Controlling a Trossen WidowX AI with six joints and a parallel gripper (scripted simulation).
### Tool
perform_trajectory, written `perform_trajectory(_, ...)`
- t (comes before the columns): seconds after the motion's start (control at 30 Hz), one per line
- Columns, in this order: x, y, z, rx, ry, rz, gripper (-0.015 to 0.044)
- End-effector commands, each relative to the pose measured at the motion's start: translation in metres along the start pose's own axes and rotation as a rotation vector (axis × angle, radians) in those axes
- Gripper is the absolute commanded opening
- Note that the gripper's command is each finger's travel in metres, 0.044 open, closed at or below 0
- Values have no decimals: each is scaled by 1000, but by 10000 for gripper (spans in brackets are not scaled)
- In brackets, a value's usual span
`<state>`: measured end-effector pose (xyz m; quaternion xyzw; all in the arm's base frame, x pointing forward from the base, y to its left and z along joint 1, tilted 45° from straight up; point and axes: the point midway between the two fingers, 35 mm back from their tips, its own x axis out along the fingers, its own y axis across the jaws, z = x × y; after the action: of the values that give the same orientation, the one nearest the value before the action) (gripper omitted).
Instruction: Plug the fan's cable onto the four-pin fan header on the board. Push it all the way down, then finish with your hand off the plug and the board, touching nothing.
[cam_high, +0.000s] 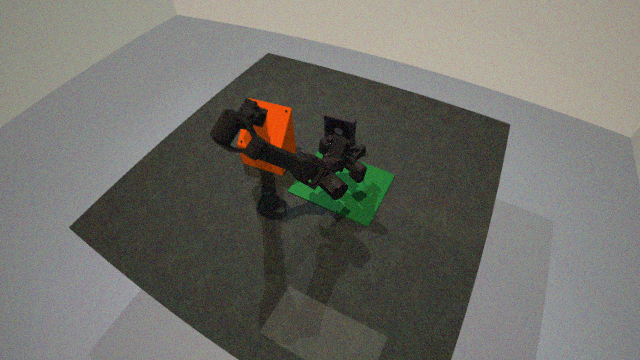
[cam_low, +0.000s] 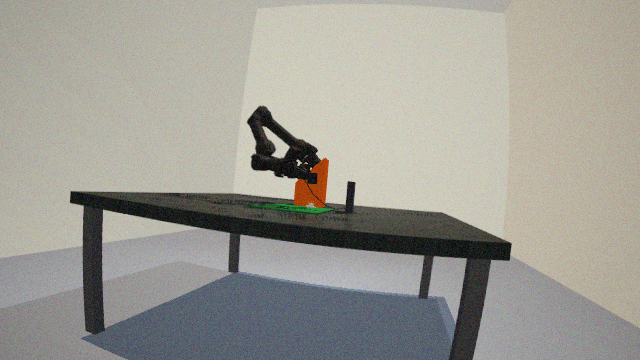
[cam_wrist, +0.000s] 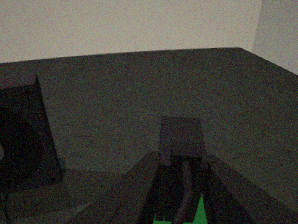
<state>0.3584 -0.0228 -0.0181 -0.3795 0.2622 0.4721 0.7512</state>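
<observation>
My gripper (cam_low: 308, 176) (cam_wrist: 180, 161) is shut on the cable's dark plug (cam_low: 313, 178) (cam_wrist: 181, 136), which sticks out past the fingertips. The hand is nearly level, and the plug is well above the green board (cam_high: 382, 181) (cam_low: 320, 210) (cam_wrist: 201, 214). The thin cable (cam_low: 313, 191) hangs from the plug toward the board's right end in the exterior view. A small white part (cam_low: 310, 205), perhaps the header, sits on the board there; its pins are too small to see. The black fan (cam_high: 348, 127) (cam_low: 350, 197) (cam_wrist: 31, 107) stands upright beyond the board, left in the wrist view.
An orange block (cam_high: 272, 122) (cam_low: 321, 186) stands beside the board, close to the arm. The arm (cam_high: 280, 155) (cam_low: 282, 131) reaches over the board and hides part of it in the top view. All stand on the dark table (cam_high: 420, 150) (cam_low: 400, 225).
</observation>
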Motion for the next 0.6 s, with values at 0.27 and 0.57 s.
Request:
perform_trajectory(0.27, -1, 0, 5, 1, 0, 0, 0)
perform_trajectory(0.57, -1, 0, 2, -2, 0, -1, 0)
